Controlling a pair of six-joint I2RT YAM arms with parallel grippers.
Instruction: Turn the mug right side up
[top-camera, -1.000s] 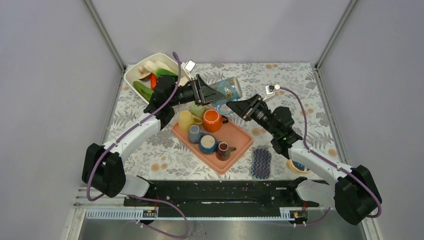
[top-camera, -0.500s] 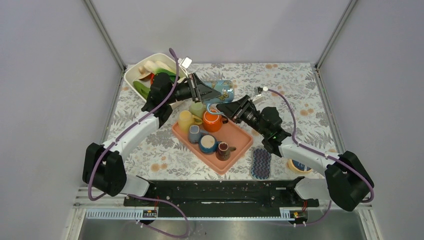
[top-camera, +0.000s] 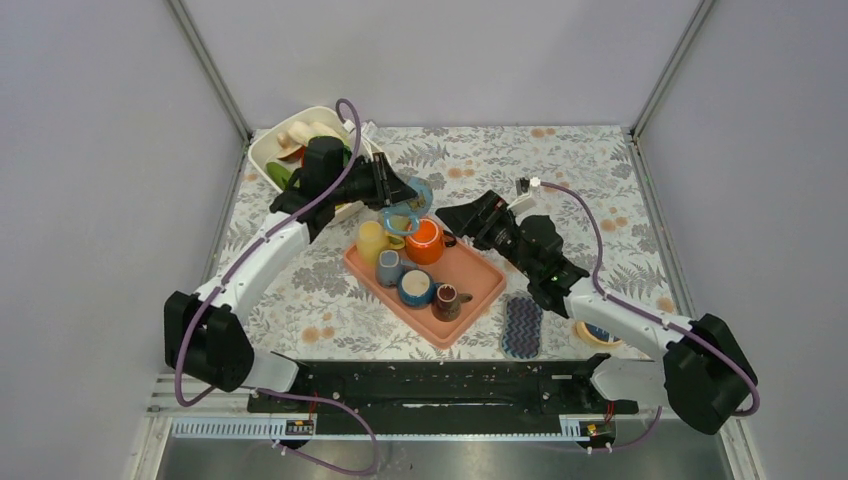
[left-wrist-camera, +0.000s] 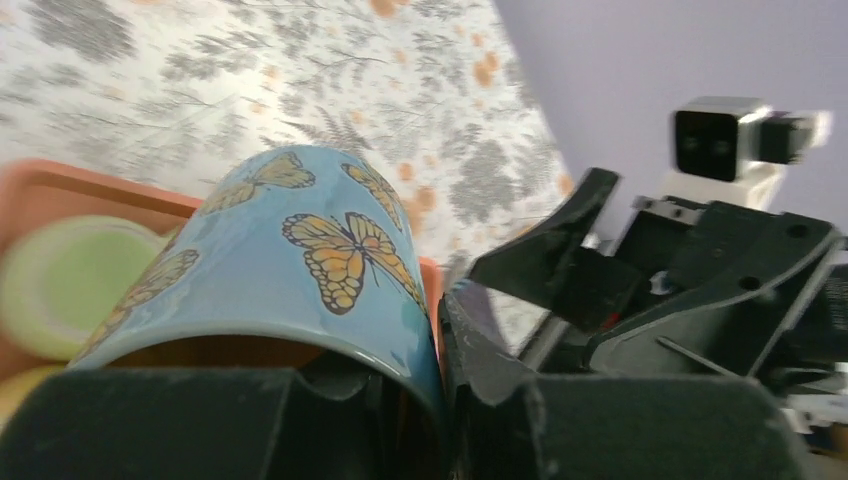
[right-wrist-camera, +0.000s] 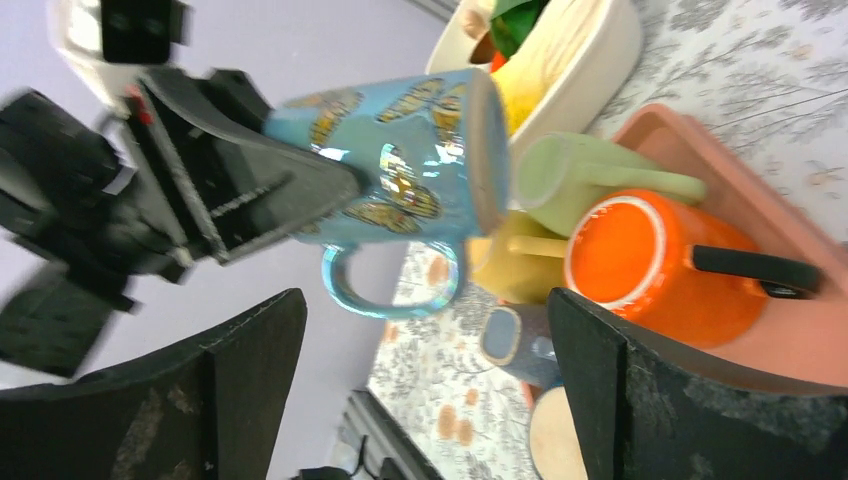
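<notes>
Right end effector (top-camera: 449, 215) has sprung wide; left end effector (top-camera: 390, 190) clamps mug (right-wrist-camera: 410, 170).

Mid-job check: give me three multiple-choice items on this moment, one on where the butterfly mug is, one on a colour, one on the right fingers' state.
1. Where is the butterfly mug?
A. standing on the tray
B. held in the air by the left gripper
C. held by the right gripper

2. What colour is the mug on the tray with the black handle?
A. orange
B. green
C. yellow

3. The right gripper's fingers are:
A. shut on the mug's handle
B. open, gripping nothing
C. shut on nothing

Answers:
1 B, the left fingers clamp its rim.
2 A, the orange mug carries the dark handle.
3 B, both fingers stand wide apart.
</notes>
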